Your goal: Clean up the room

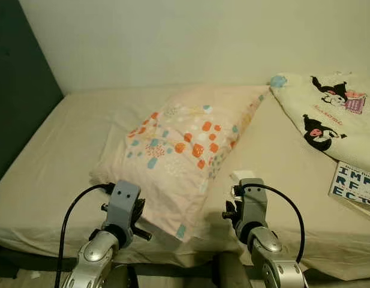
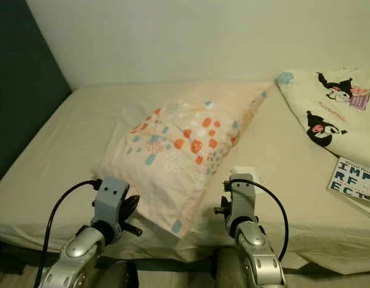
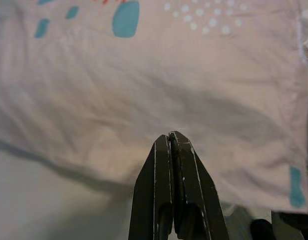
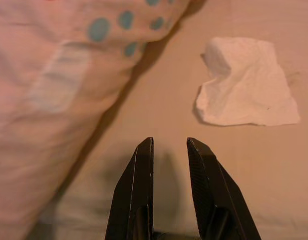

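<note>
A pale pink pillow [image 1: 185, 144] with orange and teal spots lies askew across the beige bed [image 1: 65, 150]. My left gripper [image 3: 170, 135] is shut, its tips right at the pillow's near edge [image 3: 144, 90]; no fabric shows between the fingers. A crumpled white tissue [image 4: 246, 97] lies on the sheet beside the pillow's near right corner, also seen as the tissue [image 1: 243, 176] just beyond my right wrist. My right gripper [image 4: 169, 141] is open by a narrow gap, low over the bare sheet, short of the tissue and holding nothing.
A cream blanket [image 1: 328, 108] printed with black cartoon figures covers the bed's far right. A book [image 1: 355, 183] with large letters lies at the right edge. A dark headboard [image 1: 17, 84] stands on the left, a plain wall behind.
</note>
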Controlling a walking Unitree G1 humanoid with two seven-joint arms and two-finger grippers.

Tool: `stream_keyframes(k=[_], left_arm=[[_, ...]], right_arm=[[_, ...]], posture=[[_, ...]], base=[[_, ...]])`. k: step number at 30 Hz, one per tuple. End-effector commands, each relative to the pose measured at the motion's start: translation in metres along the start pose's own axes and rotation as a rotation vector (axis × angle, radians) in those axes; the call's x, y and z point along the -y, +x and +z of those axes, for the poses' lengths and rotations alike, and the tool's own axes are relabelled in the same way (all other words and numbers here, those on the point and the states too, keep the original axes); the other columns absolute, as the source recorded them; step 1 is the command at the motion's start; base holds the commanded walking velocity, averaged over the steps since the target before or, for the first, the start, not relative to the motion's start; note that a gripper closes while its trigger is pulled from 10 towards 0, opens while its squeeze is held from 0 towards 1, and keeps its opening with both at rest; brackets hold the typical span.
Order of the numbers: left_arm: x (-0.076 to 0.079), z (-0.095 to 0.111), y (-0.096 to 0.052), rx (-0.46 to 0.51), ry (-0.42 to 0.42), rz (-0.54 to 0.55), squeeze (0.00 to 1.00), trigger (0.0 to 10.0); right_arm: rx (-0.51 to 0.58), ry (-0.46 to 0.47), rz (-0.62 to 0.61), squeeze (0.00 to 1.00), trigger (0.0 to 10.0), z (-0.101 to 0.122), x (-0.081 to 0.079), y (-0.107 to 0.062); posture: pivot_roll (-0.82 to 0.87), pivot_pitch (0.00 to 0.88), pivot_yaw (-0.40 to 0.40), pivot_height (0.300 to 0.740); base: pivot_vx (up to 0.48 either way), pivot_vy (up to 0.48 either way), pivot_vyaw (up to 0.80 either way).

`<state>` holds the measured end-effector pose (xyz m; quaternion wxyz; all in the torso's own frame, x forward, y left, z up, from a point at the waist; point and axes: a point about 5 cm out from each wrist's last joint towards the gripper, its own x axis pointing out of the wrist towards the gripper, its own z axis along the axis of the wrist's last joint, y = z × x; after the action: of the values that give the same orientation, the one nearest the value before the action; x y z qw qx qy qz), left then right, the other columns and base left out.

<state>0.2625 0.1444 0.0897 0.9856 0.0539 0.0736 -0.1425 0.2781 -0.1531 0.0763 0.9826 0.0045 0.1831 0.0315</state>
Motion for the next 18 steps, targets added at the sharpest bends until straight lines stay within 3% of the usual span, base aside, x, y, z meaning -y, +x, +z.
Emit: stream_keyframes(k=[1, 10, 11, 12, 13, 14, 18], left_arm=[[-0.003, 0.0, -0.005, 0.02, -0.002, 0.0, 0.0, 10.0], [-0.002, 0.008, -0.011, 0.086, 0.008, -0.041, 0.0, 10.0], [-0.002, 0.009, -0.012, 0.091, -0.002, -0.044, 0.0, 10.0], [-0.002, 0.01, -0.013, 0.091, -0.009, -0.049, 0.0, 10.0], [-0.002, 0.01, -0.013, 0.091, -0.009, -0.049, 0.0, 10.0], [-0.001, 0.01, -0.014, 0.091, -0.015, -0.055, 0.0, 10.0], [0.0, 0.01, -0.016, 0.09, -0.016, -0.07, 0.0, 10.0]], right_arm=[[0.009, -0.026, -0.035, 0.0, 10.0, 0.0, 0.003, -0.002], [0.04, -0.066, -0.16, 0.0, 10.0, 0.01, 0.02, 0.003], [0.047, -0.065, -0.184, 0.04, 10.0, 0.013, 0.025, 0.005], [0.048, -0.061, -0.229, 0.7, 10.0, 0.016, 0.033, 0.007], [0.048, -0.061, -0.229, 0.7, 10.0, 0.016, 0.033, 0.007], [0.041, -0.052, -0.27, 1.0, 10.0, 0.018, 0.04, 0.008], [0.024, -0.042, -0.328, 1.0, 10.0, 0.019, 0.056, 0.01]], posture=[[-0.08, 0.144, 0.012, 0.572], [-0.08, 0.16, 0.008, 0.572], [-0.07, 0.168, 0.008, 0.572], [-0.07, 0.175, 0.01, 0.572], [-0.07, 0.175, 0.01, 0.572], [-0.07, 0.179, 0.009, 0.572], [-0.07, 0.189, 0.013, 0.572]], base=[[0.0, 0.0, 0.0], [0.0, 0.0, 0.0], [0.0, 0.0, 0.0], [0.0, 0.0, 0.0], [0.0, 0.0, 0.0], [0.0, 0.0, 0.0], [0.0, 0.0, 0.0]])
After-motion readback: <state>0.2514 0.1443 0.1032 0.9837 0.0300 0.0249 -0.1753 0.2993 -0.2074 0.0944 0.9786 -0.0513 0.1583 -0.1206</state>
